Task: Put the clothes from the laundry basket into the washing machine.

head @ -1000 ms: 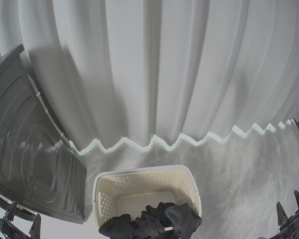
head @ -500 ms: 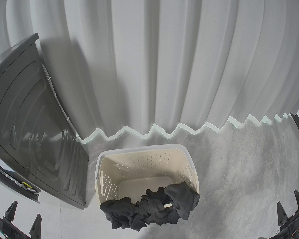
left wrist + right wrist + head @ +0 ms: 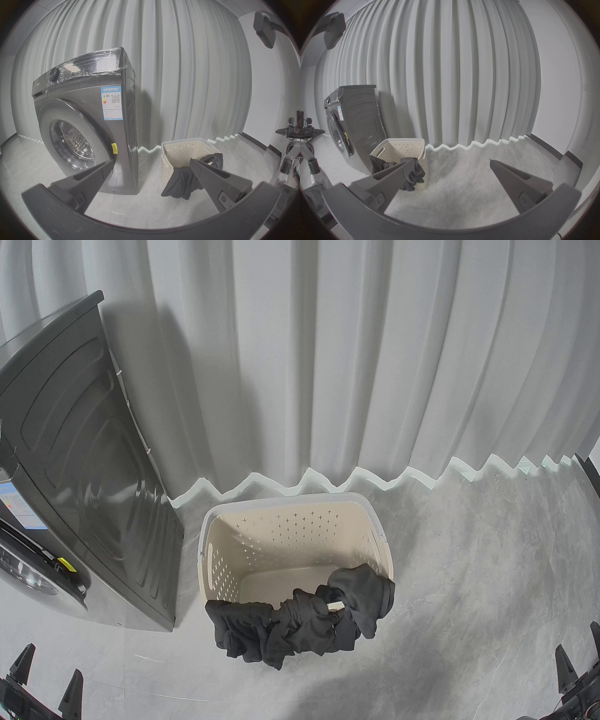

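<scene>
A cream perforated laundry basket (image 3: 294, 534) (image 3: 182, 148) (image 3: 397, 148) stands on the grey floor before the curtain. Dark clothes (image 3: 300, 621) (image 3: 182, 182) (image 3: 412, 173) hang over its near rim. To the basket's left stands the dark grey washing machine (image 3: 69, 477) (image 3: 90, 125) (image 3: 353, 115), its round door (image 3: 73, 143) ajar. My left gripper (image 3: 47, 677) (image 3: 151, 167) is open and empty, low at the near left. At the near right, my right gripper (image 3: 578, 649) (image 3: 451, 167) is open and empty too. Both are well short of the basket.
A pleated white curtain (image 3: 350, 365) fills the back. Bare grey floor (image 3: 487, 565) lies to the right of the basket and in front of it. A white wall with a dark skirting (image 3: 550, 150) runs along the far right.
The head view has shifted, so basket and washing machine sit higher in the picture and show more fully. Both grippers keep their places in the picture's lower corners.
</scene>
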You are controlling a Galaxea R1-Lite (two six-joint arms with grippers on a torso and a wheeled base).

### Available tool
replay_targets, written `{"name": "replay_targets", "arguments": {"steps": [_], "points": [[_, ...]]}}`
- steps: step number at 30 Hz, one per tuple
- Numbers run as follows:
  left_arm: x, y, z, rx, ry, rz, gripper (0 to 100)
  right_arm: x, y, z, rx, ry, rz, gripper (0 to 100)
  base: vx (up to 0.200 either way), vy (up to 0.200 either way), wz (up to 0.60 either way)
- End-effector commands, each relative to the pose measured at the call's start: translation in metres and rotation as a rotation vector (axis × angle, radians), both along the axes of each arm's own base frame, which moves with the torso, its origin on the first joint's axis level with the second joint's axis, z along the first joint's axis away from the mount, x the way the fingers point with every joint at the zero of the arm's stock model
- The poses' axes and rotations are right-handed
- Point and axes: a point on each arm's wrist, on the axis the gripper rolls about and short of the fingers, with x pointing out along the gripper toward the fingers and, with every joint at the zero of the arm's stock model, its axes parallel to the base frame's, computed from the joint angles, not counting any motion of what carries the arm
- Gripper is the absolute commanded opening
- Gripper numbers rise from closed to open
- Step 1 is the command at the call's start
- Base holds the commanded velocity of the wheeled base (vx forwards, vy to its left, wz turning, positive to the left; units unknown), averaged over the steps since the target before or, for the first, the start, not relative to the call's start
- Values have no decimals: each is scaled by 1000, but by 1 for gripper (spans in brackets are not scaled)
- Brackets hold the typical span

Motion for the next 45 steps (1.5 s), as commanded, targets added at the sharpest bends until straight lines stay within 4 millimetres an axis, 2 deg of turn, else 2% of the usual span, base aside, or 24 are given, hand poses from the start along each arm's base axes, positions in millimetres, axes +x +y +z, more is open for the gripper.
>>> {"name": "replay_targets", "arguments": {"steps": [1,11,17,45], "points": [[0,0,-5,-1,-2,1,100,1,0,-5,0,9,1,100,-200,0,0],[0,0,-5,-5,-1,1,100,1,0,-5,0,9,1,100,-200,0,0],[0,0,-5,-4,-1,-1,100,1,0,-5,0,9,1,100,0,0,0],[0,0,-5,-2,-1,-1,100,1,0,-5,0,9,1,100,0,200,0]]}}
